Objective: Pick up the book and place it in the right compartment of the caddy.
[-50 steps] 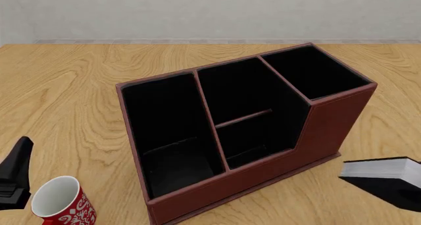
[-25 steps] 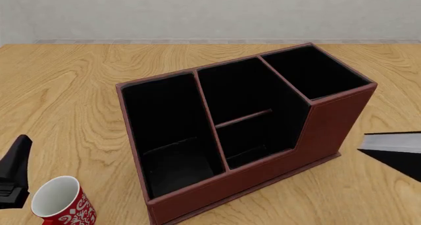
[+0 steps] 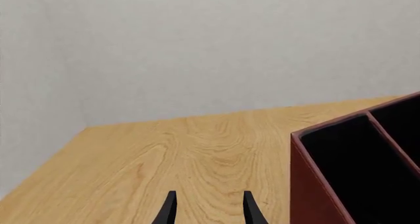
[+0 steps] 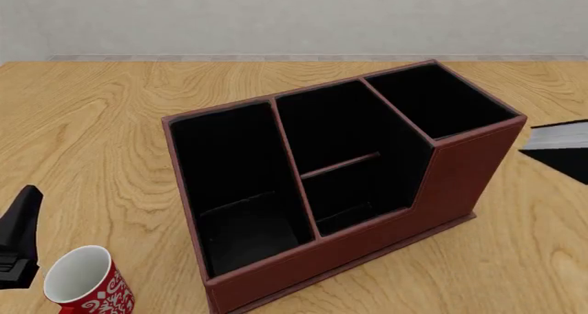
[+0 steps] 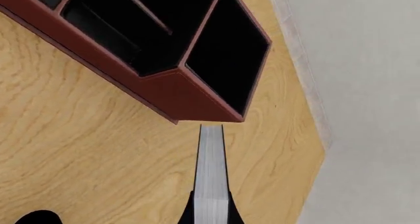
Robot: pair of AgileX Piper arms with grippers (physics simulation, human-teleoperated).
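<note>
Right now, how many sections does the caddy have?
3: the wide low section at the left end, the middle section with a crossbar, and the right compartment, tallest, at the right end.

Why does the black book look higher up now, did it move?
Yes. The book has risen beside the caddy, from near its base up level with its tall end, carried by the right gripper.

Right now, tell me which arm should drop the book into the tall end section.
Right. Its end effector is shut on the book, raised beside the caddy's right compartment. The left end effector is empty, near the mug.
</note>
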